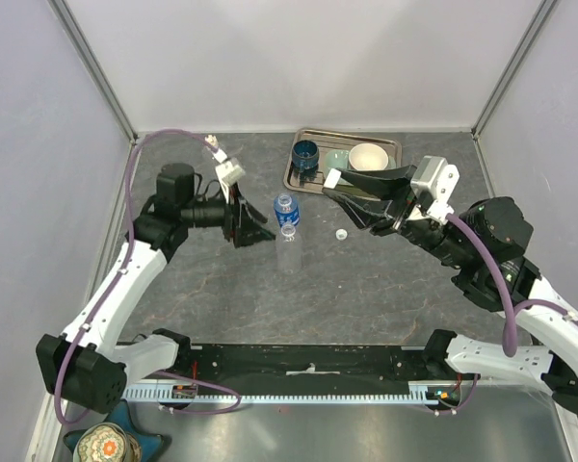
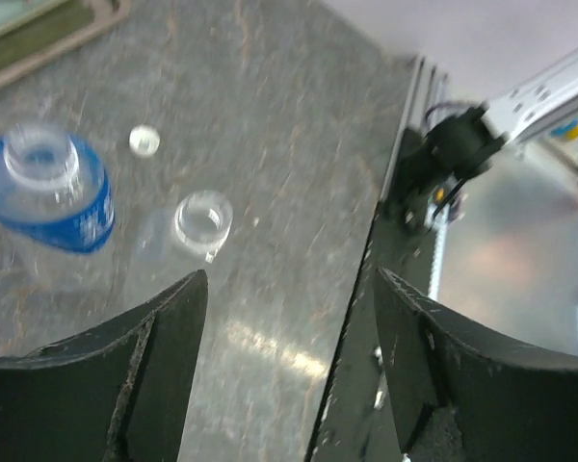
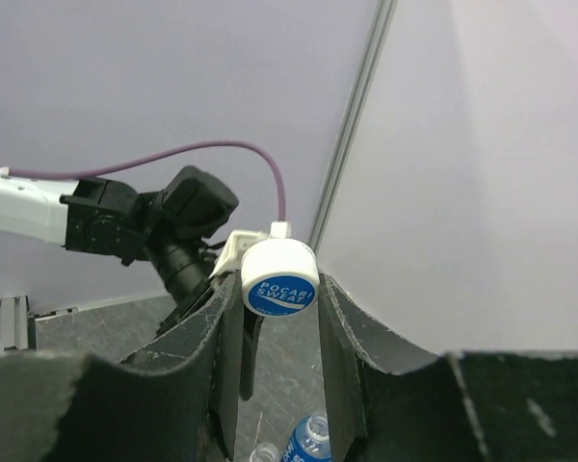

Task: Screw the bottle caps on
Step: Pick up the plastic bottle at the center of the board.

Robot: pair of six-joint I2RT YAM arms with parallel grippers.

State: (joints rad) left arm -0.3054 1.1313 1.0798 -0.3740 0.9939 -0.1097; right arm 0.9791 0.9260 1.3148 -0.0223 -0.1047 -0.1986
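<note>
Starting at the jaws, your right gripper (image 3: 277, 294) is pinched closed on one bottle cap (image 3: 279, 279). Its printed top faces back toward the wrist, so the threaded side likely points away along the fingers. It is held to the right of the blue-labelled bottle (image 1: 286, 209) and a little farther from you. Your left gripper (image 2: 289, 279) stands wide apart and holds nothing, just left of that bottle. The blue-labelled bottle and the clear bottle (image 1: 288, 248) just on its near side both stand upright, long axes vertical, open necks pointing up. A loose cap (image 1: 341, 234) lies flat on the table (image 1: 222, 289) to the labelled bottle's right. By my reading nothing is screwed on yet; both visible bottles need capping.
</note>
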